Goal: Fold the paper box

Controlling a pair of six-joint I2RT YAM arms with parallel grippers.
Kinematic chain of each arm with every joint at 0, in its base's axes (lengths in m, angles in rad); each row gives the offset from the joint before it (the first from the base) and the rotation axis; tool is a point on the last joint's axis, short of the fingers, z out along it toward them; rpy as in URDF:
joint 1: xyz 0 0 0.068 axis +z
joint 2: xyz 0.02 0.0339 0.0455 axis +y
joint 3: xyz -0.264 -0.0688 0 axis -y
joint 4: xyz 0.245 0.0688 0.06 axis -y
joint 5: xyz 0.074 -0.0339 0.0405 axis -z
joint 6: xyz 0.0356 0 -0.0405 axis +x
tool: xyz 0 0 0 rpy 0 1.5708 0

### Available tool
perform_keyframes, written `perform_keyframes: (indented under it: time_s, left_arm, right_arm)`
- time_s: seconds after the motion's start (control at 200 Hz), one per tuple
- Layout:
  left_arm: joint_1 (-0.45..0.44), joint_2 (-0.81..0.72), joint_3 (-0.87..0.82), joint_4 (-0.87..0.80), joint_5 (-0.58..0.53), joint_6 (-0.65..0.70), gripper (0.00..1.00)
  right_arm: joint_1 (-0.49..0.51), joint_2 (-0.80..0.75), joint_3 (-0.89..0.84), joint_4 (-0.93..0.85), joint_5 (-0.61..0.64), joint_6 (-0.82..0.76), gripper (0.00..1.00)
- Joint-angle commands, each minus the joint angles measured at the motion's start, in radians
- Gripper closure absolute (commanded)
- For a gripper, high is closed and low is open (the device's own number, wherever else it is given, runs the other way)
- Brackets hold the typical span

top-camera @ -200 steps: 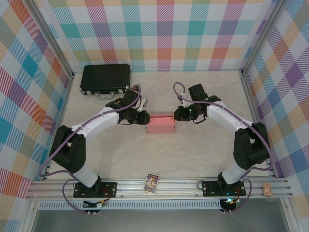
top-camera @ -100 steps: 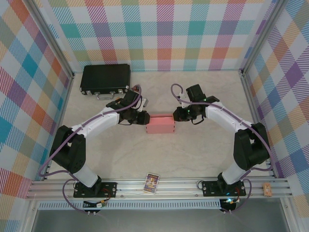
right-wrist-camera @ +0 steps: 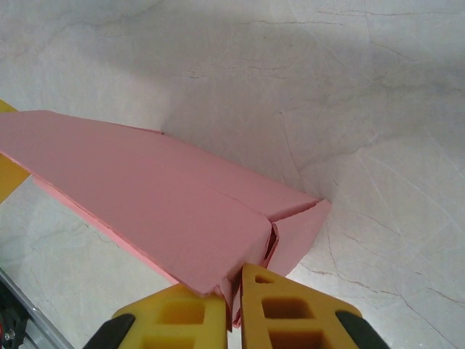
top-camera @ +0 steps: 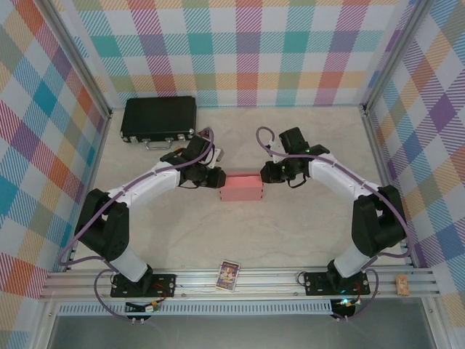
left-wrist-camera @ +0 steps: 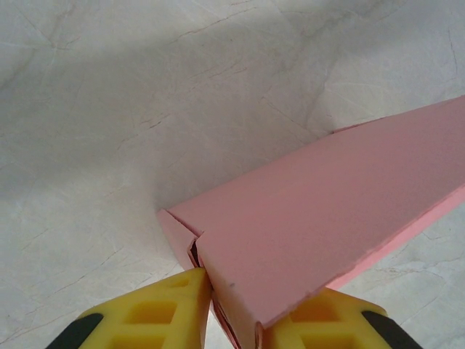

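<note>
Mid-table, the paper box (top-camera: 241,187) sat formed; left gripper (top-camera: 219,177) clamped its left end, right gripper (top-camera: 266,174) pinched the right flap. End-tucking stage, I'd say; next needed flaps pushed home. Black case (top-camera: 158,118) lay far-left.

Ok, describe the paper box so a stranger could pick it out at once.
On the pale marbled table, find where the two white arms reach toward each other at the middle. The paper box lies between the left gripper and the right gripper, each pinching one end. It is a plain salmon-pink block, unlike the black case at the far left corner.
</note>
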Motion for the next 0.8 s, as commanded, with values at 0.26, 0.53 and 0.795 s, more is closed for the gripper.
perform_keyframes:
  time_s: [0.26,0.53,0.795]
  left_arm:
    - [-0.036,0.004,-0.016,-0.068,-0.012,0.039,0.76]
    - [-0.037,-0.028,-0.03,-0.064,-0.005,0.062,0.68]
    - [-0.037,-0.087,-0.061,-0.035,0.001,0.081,0.51]
  right_arm:
    - [0.037,0.014,-0.061,-0.101,0.019,-0.026,0.88]
    - [0.037,-0.027,-0.073,-0.085,0.048,-0.015,0.82]
    - [0.037,-0.036,-0.076,-0.071,0.064,-0.005,0.81]
